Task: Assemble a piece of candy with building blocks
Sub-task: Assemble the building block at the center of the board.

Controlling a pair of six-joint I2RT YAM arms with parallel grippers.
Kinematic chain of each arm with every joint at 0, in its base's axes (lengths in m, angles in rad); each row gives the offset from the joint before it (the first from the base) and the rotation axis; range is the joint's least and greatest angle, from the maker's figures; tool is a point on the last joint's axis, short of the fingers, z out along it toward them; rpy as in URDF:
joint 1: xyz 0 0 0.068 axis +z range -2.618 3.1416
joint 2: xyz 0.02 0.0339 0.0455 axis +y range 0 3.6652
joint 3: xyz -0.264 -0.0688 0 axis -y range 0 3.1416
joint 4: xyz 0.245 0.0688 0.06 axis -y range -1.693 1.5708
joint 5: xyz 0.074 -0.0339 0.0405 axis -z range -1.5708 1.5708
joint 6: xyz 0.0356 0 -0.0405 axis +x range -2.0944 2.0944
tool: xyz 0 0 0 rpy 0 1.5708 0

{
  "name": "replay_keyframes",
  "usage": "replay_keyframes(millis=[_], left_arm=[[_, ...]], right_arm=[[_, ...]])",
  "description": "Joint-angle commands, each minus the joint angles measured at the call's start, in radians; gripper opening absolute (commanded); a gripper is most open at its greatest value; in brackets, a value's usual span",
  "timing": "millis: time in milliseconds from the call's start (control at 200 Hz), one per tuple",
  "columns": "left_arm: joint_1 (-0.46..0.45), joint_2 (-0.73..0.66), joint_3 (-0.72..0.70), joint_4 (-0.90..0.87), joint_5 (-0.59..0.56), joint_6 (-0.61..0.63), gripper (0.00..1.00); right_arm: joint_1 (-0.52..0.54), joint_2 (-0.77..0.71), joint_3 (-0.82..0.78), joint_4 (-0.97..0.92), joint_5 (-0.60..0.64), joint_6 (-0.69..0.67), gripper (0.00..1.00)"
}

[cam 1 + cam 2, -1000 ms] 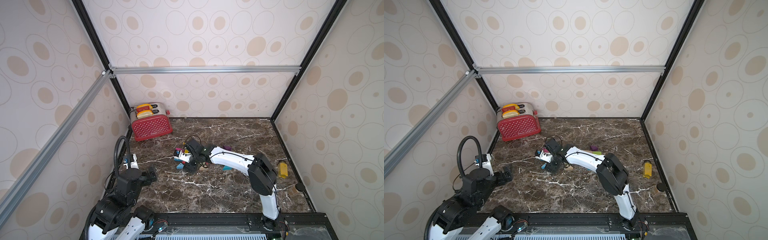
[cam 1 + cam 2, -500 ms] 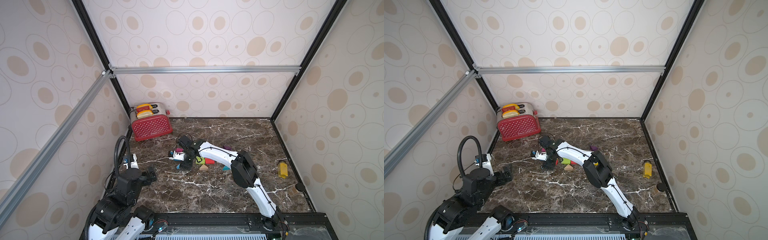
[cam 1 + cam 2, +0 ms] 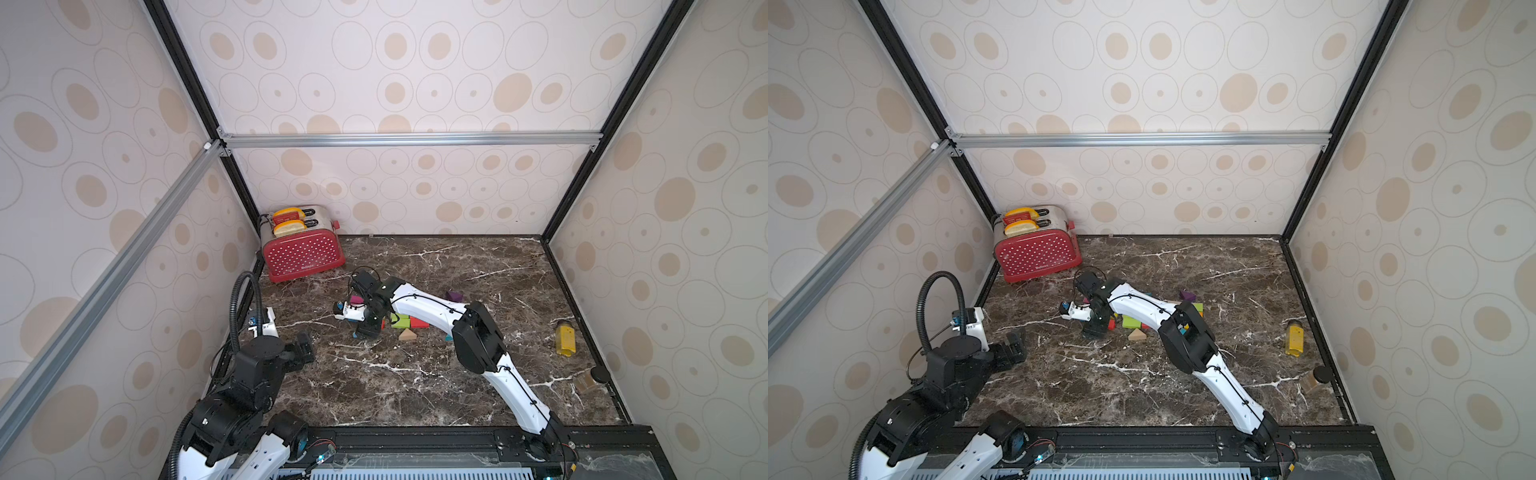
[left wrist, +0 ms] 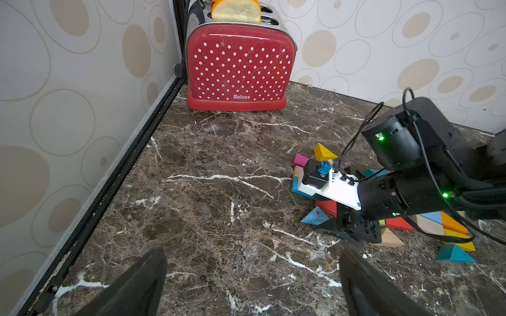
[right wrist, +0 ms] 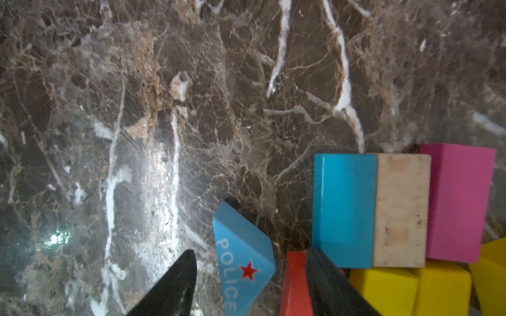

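Note:
The building blocks [image 3: 405,322] lie in a loose pile mid-table, seen in both top views, with a green brick [image 3: 1131,322] and a bare wooden wedge [image 3: 1137,334] among them. My right gripper [image 5: 252,262] is down at the pile's left edge, open. A blue wedge marked POLICE [image 5: 241,257] and a red block [image 5: 295,284] sit between its fingers, with a gap beside the wedge. Just beyond lie a blue brick [image 5: 345,208], a bare wood brick [image 5: 401,208] and a pink brick [image 5: 460,202], side by side. My left gripper [image 4: 252,287] hangs open and empty over bare marble at the near left.
A red polka-dot toaster [image 3: 303,253] holding toast stands in the far left corner. A mustard-yellow bottle [image 3: 565,340] and a dark-capped jar [image 3: 590,380] lie by the right wall. A purple block [image 3: 455,296] sits apart behind the pile. Walls close three sides.
My right arm has swung left, taking its gripper from the pile's middle to its left edge, and the jaws have narrowed a little. The left arm has not moved.

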Motion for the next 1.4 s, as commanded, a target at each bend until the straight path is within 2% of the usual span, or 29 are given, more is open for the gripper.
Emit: replay_keyframes(millis=[0,546,821,991,1097,1397], left_arm=[[0.000,0.007,0.000,0.008,-0.001,0.002,0.99],[0.000,0.013,-0.002,0.011,0.009,0.004,0.99],[0.000,0.013,-0.003,0.013,0.014,0.006,0.99],[0.000,0.014,-0.003,0.015,0.017,0.007,0.99],[-0.001,0.016,-0.003,0.014,0.018,0.007,0.99],[0.000,0.017,-0.003,0.013,0.014,0.006,0.99]], right_arm=[[-0.006,0.024,0.026,-0.027,-0.003,0.009,0.65],[-0.006,0.027,0.026,-0.027,0.000,0.026,0.45],[-0.006,0.004,0.011,-0.023,0.067,0.042,0.41],[-0.011,-0.005,-0.008,-0.017,0.071,0.046,0.42],[-0.010,-0.008,-0.013,-0.009,0.078,0.052,0.48],[-0.010,-0.032,0.023,-0.012,0.066,0.078,0.54]])
